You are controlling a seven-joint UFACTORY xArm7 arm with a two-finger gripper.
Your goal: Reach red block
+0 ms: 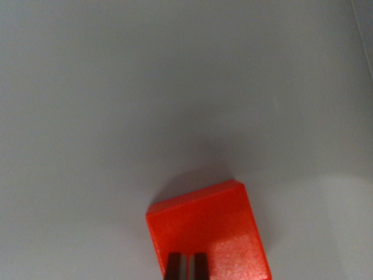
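a plain grey table fills the wrist view. the red block lies at the bottom edge, slightly turned. the gripper sits over its near face, fingers almost together, a thin gap showing.

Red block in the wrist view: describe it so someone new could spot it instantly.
The frame is nearly all plain grey surface. Near the bottom edge, slightly right of centre, sits the red block, turned at an angle, with the dark pincer tips over its lower part. It is the only coloured thing in view.
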